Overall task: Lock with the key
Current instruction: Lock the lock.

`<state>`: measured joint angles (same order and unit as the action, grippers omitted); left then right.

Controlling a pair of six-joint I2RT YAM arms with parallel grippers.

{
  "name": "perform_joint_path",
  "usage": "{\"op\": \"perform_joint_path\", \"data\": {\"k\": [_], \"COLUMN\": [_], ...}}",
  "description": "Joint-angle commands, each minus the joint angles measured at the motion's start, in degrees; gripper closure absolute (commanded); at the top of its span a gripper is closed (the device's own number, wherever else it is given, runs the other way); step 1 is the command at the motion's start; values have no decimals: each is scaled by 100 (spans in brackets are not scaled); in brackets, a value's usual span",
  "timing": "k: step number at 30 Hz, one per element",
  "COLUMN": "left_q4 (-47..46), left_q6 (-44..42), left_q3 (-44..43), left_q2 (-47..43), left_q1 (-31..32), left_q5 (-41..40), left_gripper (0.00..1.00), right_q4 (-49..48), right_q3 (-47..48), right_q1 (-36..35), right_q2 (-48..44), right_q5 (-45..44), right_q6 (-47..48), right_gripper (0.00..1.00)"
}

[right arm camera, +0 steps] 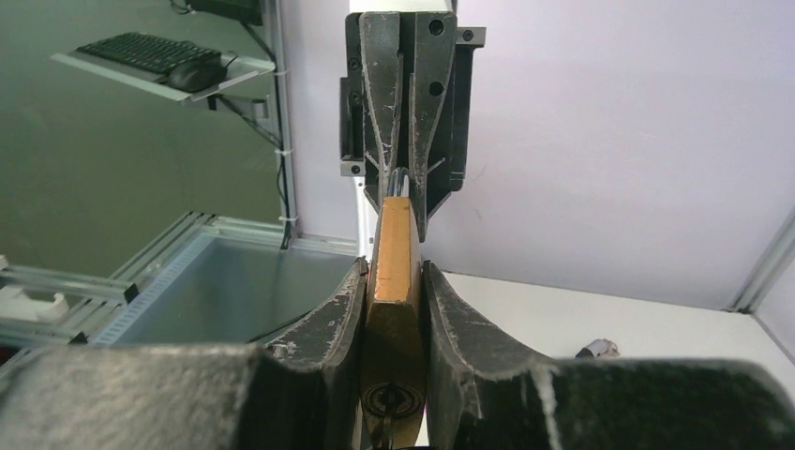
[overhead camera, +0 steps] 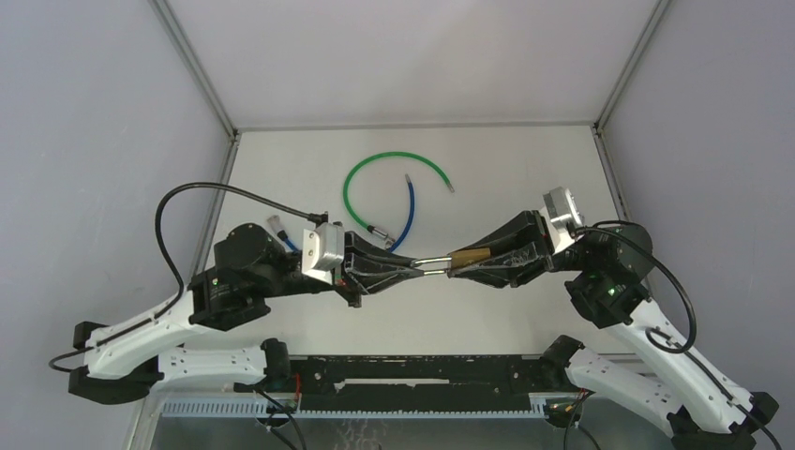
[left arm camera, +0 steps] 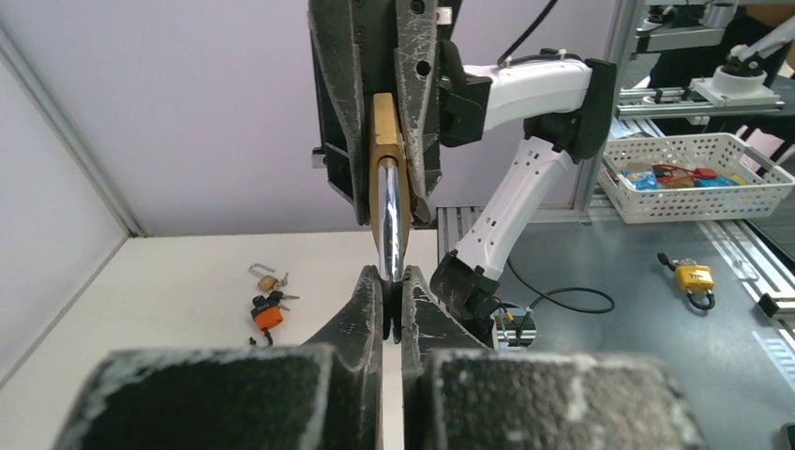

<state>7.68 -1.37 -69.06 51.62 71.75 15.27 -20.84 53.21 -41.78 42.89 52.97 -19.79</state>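
Left gripper point(left arm camera: 392, 277) clenches the shackle point(left arm camera: 389, 216); right gripper point(right arm camera: 394, 272) clamps the brass padlock point(right arm camera: 392, 234). Likely step: seating the shackle. Next calls for a straight, aligned push.

From above I see my two arms meeting over the middle of the white table point(overhead camera: 506, 164). My right gripper point(overhead camera: 466, 264) clamps the brass padlock point(overhead camera: 472, 254) by its body, and my left gripper point(overhead camera: 417, 268) pinches its steel shackle point(overhead camera: 434, 264). Behind them lie a looped green cable point(overhead camera: 394, 157) and a blue cable point(overhead camera: 410, 208), close together.
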Motion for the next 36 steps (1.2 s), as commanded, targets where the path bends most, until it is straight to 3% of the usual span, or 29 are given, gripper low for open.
{"op": "perform_joint_path", "data": {"k": [1, 8, 16, 25, 31, 36], "left_q4": [-350, -819, -1195, -1430, -1332, -1239], "left_q6": [-567, -1247, 43, 177, 665, 820], "left_q3": [-72, 196, 446, 648, 600, 306], "left_q2": [538, 512, 503, 634, 989, 1338], "left_q1": [242, 704, 715, 561, 290, 316], "left_q5": [-88, -513, -219, -21, 176, 192], "left_gripper": [100, 100, 100, 100, 100, 100], "right_q4": [146, 54, 621, 376, 1375, 1621], "right_q3": [386, 390, 392, 396, 601, 603], "right_q1": [-135, -399, -969, -1154, -1201, -1111], "right_q2": [234, 296, 224, 280, 213, 129], "right_q5": [763, 328, -1253, -1443, -2141, -2583], "right_q6": [3, 150, 1080, 1089, 1263, 1337], "right_gripper": [100, 100, 100, 100, 100, 100]}}
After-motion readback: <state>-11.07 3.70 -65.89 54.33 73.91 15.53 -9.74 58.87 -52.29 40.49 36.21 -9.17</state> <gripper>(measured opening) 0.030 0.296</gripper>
